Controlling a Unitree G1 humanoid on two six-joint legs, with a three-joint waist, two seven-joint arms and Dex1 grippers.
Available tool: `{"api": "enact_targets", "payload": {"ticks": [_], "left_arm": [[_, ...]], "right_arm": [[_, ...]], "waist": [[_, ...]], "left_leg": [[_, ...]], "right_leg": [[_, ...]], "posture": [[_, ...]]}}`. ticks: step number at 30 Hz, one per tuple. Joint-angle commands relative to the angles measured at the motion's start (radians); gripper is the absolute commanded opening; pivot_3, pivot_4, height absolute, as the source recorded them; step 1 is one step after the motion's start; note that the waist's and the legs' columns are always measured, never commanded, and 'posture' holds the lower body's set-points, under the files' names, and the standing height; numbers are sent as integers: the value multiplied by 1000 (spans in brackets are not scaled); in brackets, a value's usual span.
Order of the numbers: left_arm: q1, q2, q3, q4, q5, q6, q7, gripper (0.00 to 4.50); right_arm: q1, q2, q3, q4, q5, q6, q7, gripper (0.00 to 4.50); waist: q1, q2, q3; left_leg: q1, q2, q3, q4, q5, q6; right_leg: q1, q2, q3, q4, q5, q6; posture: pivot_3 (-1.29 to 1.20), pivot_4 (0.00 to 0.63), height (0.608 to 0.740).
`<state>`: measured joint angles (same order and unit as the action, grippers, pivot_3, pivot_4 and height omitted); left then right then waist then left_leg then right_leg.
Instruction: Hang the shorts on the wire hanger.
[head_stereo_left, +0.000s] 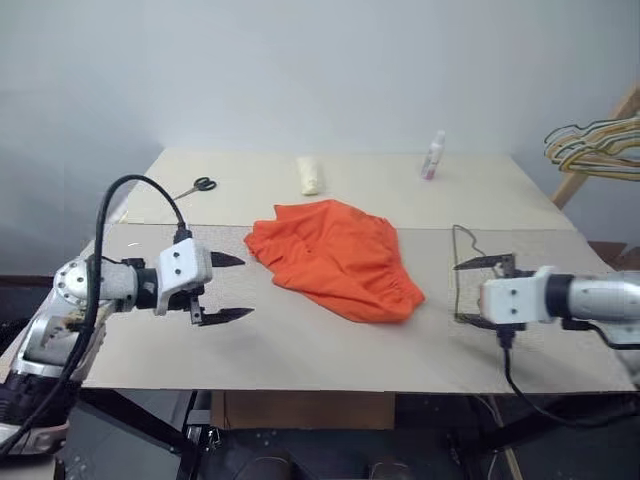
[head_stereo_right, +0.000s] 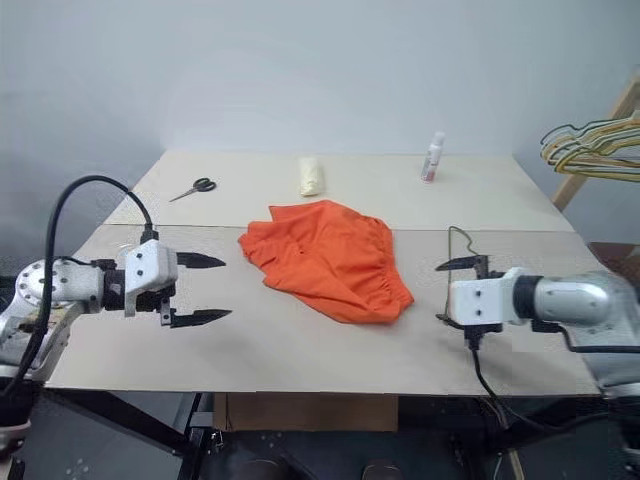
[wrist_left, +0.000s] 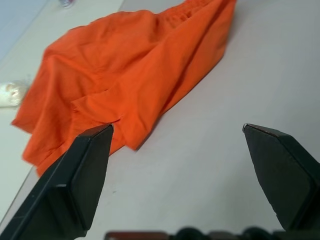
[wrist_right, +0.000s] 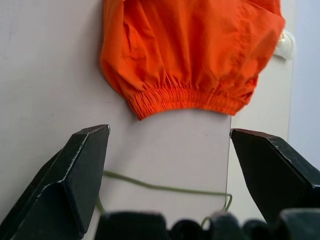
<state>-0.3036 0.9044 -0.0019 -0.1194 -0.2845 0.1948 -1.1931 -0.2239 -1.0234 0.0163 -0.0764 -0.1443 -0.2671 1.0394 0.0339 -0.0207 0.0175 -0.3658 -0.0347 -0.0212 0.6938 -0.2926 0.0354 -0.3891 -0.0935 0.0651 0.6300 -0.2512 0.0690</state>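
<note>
The bright orange shorts lie crumpled in the middle of the table, their gathered waistband turned toward the right side. To their right the thin olive wire hanger lies flat, its hook pointing away from the shorts. My right gripper hovers open just over the hanger, fingers aimed at the shorts, a strand of green wire below it. Left of the shorts, my left gripper stands open and empty, also pointing at the cloth.
On the far half of the beige table lie scissors, a cream roll and a small bottle. A bunch of pale hangers hangs on a wooden rack off the table's far right corner.
</note>
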Motion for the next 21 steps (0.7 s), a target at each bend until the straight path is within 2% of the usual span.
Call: {"api": "enact_targets", "payload": {"ticks": [1,4,13,19,21], "left_arm": [[-33,33,-10,27,30,-17,-28,4500],[-33,51,-7,47,35,-18,-47,4500],[35,74,67,41,22,7,-24,4500],[66,70,99,74,22,3,-14,4500],[48,63,94,111,20,-7,-24,4500]], "right_arm": [[-104,29,103,116,-181,-156,-105,4468],[-212,84,214,259,-313,-283,-192,4468],[-428,217,390,591,-540,-441,-423,4468],[-509,281,443,729,-557,-507,-487,4468],[-525,288,461,752,-570,-527,-499,3896]], "waist": [[-11,0,0],[-30,0,0],[-56,1,1],[-48,1,1],[-46,1,1]], "left_leg": [[0,0,0,0,0,0],[0,-1,0,0,0,-1],[2,0,0,-1,1,-2],[3,0,-1,-2,1,-2],[4,0,-1,-2,1,-2]], "right_leg": [[-1,0,0,0,0,0],[0,0,0,0,0,0],[-1,1,1,3,-1,-2],[-1,1,1,3,-1,-2],[0,1,1,3,-1,-2]], "posture": [[15,0,740],[27,0,740],[76,0,740],[94,0,740],[99,0,740]]}}
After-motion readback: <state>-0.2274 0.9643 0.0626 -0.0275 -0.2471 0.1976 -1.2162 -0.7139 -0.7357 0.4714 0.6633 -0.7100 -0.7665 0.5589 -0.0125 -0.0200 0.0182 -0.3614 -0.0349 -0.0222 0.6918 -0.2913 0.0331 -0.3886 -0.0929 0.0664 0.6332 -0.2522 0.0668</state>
